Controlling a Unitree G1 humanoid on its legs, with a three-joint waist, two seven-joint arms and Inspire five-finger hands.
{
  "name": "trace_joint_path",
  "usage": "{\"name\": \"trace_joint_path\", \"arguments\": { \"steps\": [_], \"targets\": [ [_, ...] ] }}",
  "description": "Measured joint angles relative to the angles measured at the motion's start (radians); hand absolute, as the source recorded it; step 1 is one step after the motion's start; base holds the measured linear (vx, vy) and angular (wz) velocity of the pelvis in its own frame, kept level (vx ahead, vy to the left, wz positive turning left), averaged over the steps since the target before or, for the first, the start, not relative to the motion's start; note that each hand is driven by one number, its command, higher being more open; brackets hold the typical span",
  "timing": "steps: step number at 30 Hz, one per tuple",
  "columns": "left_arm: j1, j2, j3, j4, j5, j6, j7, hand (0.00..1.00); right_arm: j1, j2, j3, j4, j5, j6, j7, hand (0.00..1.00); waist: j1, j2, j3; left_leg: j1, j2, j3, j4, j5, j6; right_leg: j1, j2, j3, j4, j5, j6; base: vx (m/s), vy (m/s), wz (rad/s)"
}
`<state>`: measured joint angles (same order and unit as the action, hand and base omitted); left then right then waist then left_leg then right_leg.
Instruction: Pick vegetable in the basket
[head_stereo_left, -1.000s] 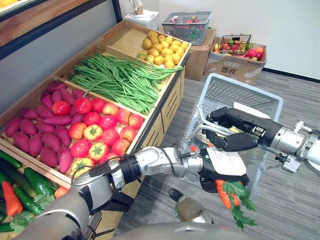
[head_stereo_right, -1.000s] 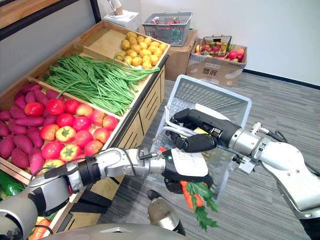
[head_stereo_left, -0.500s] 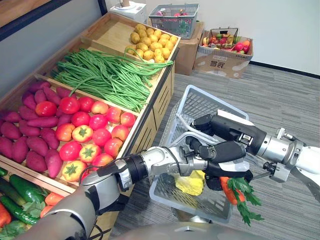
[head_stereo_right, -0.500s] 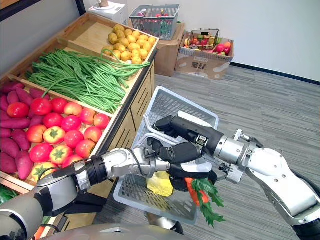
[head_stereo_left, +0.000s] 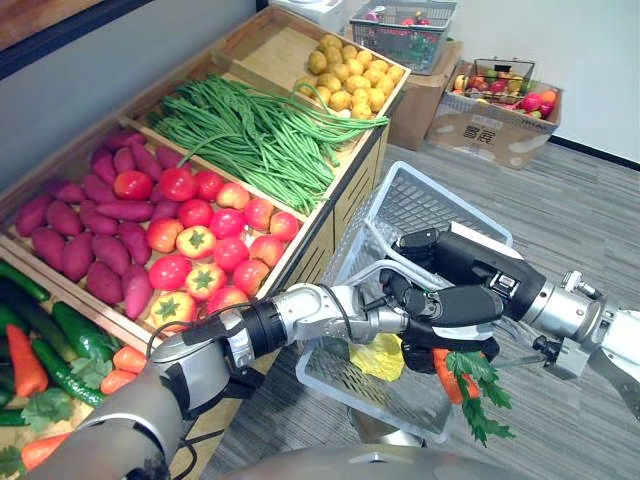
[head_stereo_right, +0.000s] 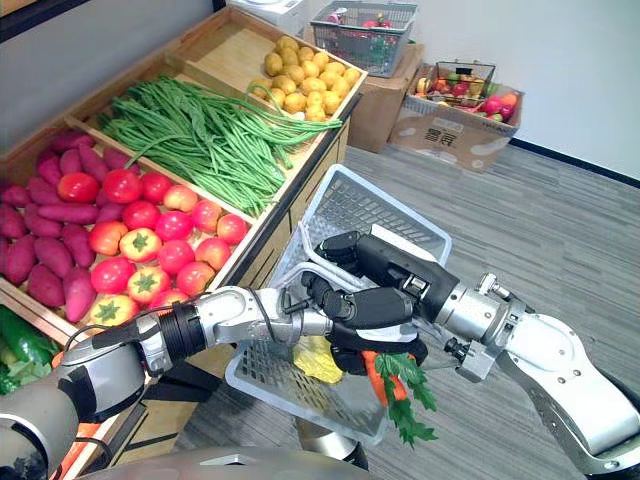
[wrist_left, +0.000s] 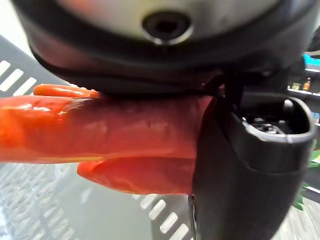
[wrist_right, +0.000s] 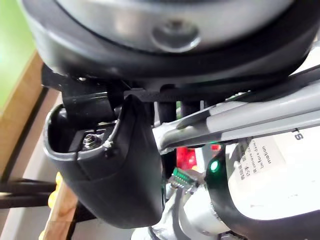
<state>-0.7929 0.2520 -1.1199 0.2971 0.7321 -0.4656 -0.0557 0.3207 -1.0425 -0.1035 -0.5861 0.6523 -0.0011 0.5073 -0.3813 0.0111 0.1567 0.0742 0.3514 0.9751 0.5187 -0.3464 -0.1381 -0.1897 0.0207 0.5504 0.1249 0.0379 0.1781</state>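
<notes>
Gripping orange carrots (head_stereo_left: 443, 372), green leafy tops | left hand (head_stereo_left: 418, 352) | seemingly over basket (head_stereo_left: 440, 188)

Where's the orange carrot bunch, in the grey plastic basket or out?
Out: the left hand grips the orange carrot bunch at the grey plastic basket's rim, leaves hanging outside.

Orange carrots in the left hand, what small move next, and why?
Probably shift the left hand further over the light grey plastic basket, then release: the orange carrots hang at its near rim, leaves trailing outside. The right hand holds its handle.
</notes>
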Motion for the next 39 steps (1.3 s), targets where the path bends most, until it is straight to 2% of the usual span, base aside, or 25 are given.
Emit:
{"name": "trace_joint_path", "arguments": {
  "steps": [7, 20, 27, 34, 39],
  "targets": [
    [0.01, 0.001, 0.027, -0.009, 0.066, 0.002, 0.0, 0.0, 0.018, 0.023, -0.003, -0.008, -0.001, -0.006, -0.009, 0.0, 0.019, -0.001, 0.0, -0.006, -0.001, -0.013, 0.0, 0.003, 0.004, -0.001, -0.002, -0.012, 0.01, -0.006, -0.003, 0.03, 0.046, 0.05],
    [0.018, -0.016, 0.05, 0.01, 0.184, 0.005, 0.009, 0.0, 0.04, 0.032, -0.011, -0.008, -0.004, -0.005, -0.011, 0.0, 0.02, -0.004, 0.002, -0.016, -0.008, -0.02, -0.002, 0.004, 0.007, -0.011, -0.008, -0.018, 0.015, -0.01, -0.001, 0.04, 0.041, 0.01],
    [0.02, -0.019, 0.059, 0.014, 0.186, 0.008, 0.009, 0.0, 0.039, 0.066, -0.016, -0.008, -0.02, -0.005, -0.01, 0.0, 0.022, -0.005, 0.003, -0.025, -0.014, -0.034, -0.002, 0.006, 0.01, -0.012, -0.016, -0.027, 0.015, -0.011, 0.001, 0.03, 0.04, 0.05],
    [0.081, -0.018, 0.107, -0.009, 0.187, 0.01, 0.008, 0.0, 0.005, 0.077, 0.009, -0.007, -0.055, -0.004, 0.003, 0.0, 0.022, -0.004, 0.002, -0.019, -0.016, -0.033, -0.002, 0.006, 0.011, -0.01, -0.014, -0.023, 0.015, -0.011, 0.001, 0.04, 0.035, -0.02],
    [0.131, -0.018, 0.15, -0.032, 0.229, 0.024, 0.007, 0.0, -0.005, 0.157, 0.014, -0.007, -0.099, 0.003, 0.03, 0.0, 0.022, -0.006, 0.001, -0.015, -0.014, -0.032, -0.001, 0.006, 0.011, -0.005, -0.014, -0.023, 0.015, -0.011, 0.001, 0.0, 0.0, 0.0]
  ]
}}
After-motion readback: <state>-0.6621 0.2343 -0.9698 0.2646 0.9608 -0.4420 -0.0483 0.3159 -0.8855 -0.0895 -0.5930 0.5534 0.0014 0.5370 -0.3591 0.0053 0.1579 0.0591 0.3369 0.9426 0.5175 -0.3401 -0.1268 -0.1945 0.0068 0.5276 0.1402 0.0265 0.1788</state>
